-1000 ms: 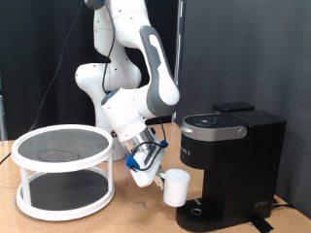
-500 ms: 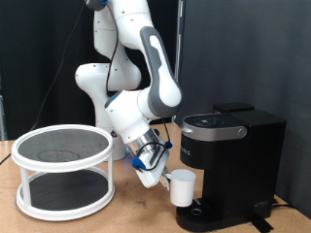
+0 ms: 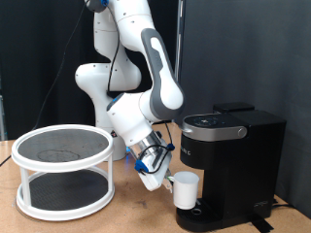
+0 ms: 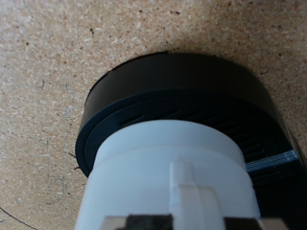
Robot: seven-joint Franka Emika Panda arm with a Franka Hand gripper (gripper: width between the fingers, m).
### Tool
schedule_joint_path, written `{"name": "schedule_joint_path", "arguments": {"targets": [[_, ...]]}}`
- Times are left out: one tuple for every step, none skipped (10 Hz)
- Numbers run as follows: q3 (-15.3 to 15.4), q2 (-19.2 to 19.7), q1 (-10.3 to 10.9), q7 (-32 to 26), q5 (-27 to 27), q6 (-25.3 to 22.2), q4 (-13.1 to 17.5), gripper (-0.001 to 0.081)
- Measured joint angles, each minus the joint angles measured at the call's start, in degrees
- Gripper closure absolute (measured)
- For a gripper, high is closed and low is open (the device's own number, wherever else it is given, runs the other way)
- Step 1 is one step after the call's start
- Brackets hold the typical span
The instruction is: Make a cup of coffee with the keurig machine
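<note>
a black curtain (image 3: pixel 243 49) hangs behind the whole scene, in soft vertical folds, filling the exterior view from edge to edge. in front of it lies a tabletop (image 3: pixel 126 218) of light speckled particle board, evenly lit with soft shadows. on the exterior view's left stands a white two-tier round rack (image 3: pixel 64 170) with dark mesh shelves. the wrist view shows the same speckled board (image 4: pixel 58 67) close up.

The cup (image 3: pixel 186 188) looks like smooth white ceramic, faintly glossy. The keurig machine (image 3: pixel 229 165) is black plastic — matt on its sides, shinier on the lid, with a silvery ring round the top. The surface (image 4: pixel 58 86) is speckled pale particleboard, matt and grainy. The rack (image 3: pixel 64 170) has white-coated rims and dark mesh shelves. The arm (image 3: pixel 141 73) is glossy white plastic.
</note>
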Motion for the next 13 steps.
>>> {"name": "schedule_joint_path", "arguments": {"targets": [[0.2,0.3,0.0,-0.1,0.2,0.1,0.2,0.0798],[0.5,0.4,0.0,-0.2,0.5,0.4,0.4,0.0798],[0.9,0.6,0.0,-0.3,0.8,0.8,0.6,0.0798],[1.2,1.1,0.1,-0.3,1.0,1.2,0.8,0.0798],[1.4,1.5,0.1,-0.5,1.3,1.5,1.2,0.0798],[1.5,1.8,0.1,-0.9,1.7,1.6,1.4,0.0798],[1.6,1.8,0.1,-1.0,1.9,1.6,1.4,0.0798],[1.6,1.9,0.1,-1.0,2.2,1.6,1.5,0.0798],[1.6,1.9,0.1,-1.0,2.5,1.6,1.5,0.0798],[1.7,2.0,0.1,-1.1,2.7,1.6,1.5,0.0798],[1.7,2.0,0.1,-1.1,2.8,1.6,1.5,0.0798],[1.7,2.0,0.1,-1.1,2.8,1.6,1.5,0.0798],[1.7,2.0,0.1,-1.1,2.8,1.6,1.5,0.0609]]}}
